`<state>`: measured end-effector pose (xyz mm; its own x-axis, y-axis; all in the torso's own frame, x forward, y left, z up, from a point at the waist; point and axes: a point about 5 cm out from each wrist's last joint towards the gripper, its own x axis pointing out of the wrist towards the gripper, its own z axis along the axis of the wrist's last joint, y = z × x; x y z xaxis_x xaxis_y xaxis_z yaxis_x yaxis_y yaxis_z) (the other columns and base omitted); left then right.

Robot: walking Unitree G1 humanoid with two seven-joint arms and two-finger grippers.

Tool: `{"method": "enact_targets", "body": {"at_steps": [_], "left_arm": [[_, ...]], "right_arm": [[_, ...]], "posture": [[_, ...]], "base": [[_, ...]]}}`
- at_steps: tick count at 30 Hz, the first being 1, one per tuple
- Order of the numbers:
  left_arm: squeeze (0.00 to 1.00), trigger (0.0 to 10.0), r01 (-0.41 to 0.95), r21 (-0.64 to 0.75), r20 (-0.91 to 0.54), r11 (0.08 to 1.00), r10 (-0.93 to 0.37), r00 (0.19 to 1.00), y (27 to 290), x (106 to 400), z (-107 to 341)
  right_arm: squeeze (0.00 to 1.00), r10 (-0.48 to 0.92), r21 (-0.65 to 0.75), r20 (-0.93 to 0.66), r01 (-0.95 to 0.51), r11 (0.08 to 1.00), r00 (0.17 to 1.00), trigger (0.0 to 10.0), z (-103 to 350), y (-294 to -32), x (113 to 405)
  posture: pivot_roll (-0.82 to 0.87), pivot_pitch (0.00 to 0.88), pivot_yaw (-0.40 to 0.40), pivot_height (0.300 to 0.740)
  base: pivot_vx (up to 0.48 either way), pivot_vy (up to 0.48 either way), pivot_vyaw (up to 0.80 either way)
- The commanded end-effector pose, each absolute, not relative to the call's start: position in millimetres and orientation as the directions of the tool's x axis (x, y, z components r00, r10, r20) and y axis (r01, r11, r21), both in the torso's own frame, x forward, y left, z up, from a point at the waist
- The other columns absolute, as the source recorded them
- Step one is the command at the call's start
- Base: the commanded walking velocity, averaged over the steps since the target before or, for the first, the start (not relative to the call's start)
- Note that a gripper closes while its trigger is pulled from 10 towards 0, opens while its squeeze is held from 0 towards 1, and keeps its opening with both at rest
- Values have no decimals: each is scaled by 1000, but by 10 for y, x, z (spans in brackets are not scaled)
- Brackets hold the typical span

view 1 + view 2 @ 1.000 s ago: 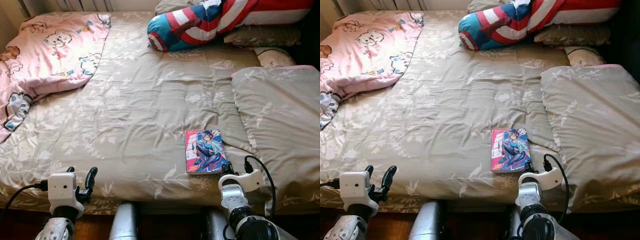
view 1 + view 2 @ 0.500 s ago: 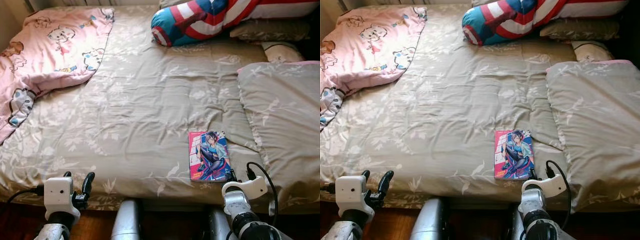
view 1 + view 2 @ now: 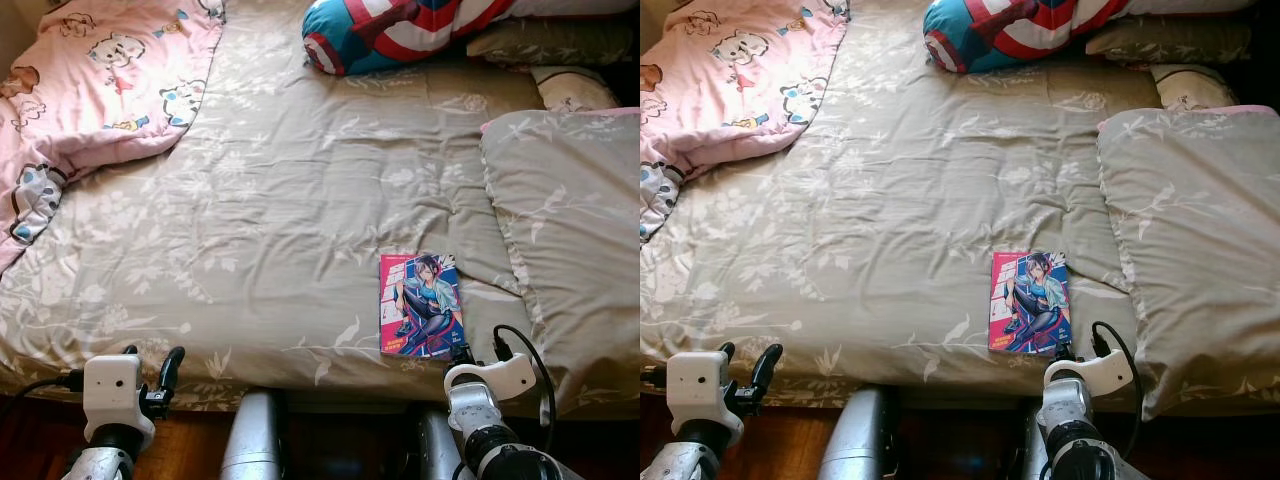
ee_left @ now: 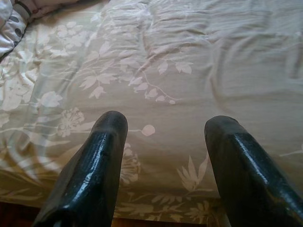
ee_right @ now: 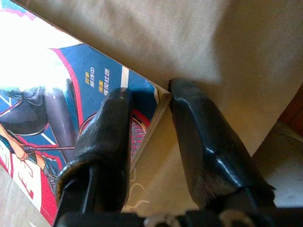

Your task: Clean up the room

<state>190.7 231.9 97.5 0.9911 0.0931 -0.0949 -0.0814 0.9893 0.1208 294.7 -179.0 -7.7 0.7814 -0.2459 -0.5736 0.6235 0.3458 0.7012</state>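
Note:
A colourful comic book (image 3: pixel 420 305) lies flat on the beige floral bedcover (image 3: pixel 280 220), close to the bed's front edge on the right. My right gripper (image 3: pixel 462 352) is at the book's near right corner. In the right wrist view this gripper (image 5: pixel 149 92) is open: one finger lies over the book's cover (image 5: pixel 57 118), the other sits just off its edge, and the corner is between them. My left gripper (image 3: pixel 150 358) hovers open over the front edge at the left, with bare cover between its fingers (image 4: pixel 102 156).
A pink cartoon blanket (image 3: pixel 90 90) is bunched at the far left. A striped red, white and blue bolster (image 3: pixel 400 30) lies at the back. A folded beige quilt (image 3: pixel 570 230) covers the right side, right of the book. Dark floor (image 3: pixel 340 450) shows under the bed's edge.
The camera has tilted down, so the bed sits higher in view. My left gripper hangs a little lower at the bed's edge. My right gripper stays at the book's corner.

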Motion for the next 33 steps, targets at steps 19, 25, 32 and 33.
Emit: {"method": "enact_targets", "body": {"at_steps": [19,25,32,33], "left_arm": [[0,10000,-80,96,-67,992,87,994,2223,2147,904],[0,10000,-87,89,-46,992,92,995,2203,2204,895],[0,10000,-101,78,-39,992,105,994,2201,2222,867],[0,10000,-104,69,-38,992,106,994,2189,2228,856]], "right_arm": [[0,-279,694,-545,612,379,791,10000,-132,-1868,2856],[0,-258,683,-536,592,427,804,10000,-131,-1804,2862],[0,-250,633,-441,496,594,862,10000,9,-1804,2977],[0,-241,613,-404,457,644,882,10000,54,-1799,3006]], "posture": [[230,158,-11,608],[228,150,-28,608],[189,142,-52,608],[184,141,-56,608]], "base": [[0,0,0],[0,0,0],[0,0,0],[0,0,0]]}}
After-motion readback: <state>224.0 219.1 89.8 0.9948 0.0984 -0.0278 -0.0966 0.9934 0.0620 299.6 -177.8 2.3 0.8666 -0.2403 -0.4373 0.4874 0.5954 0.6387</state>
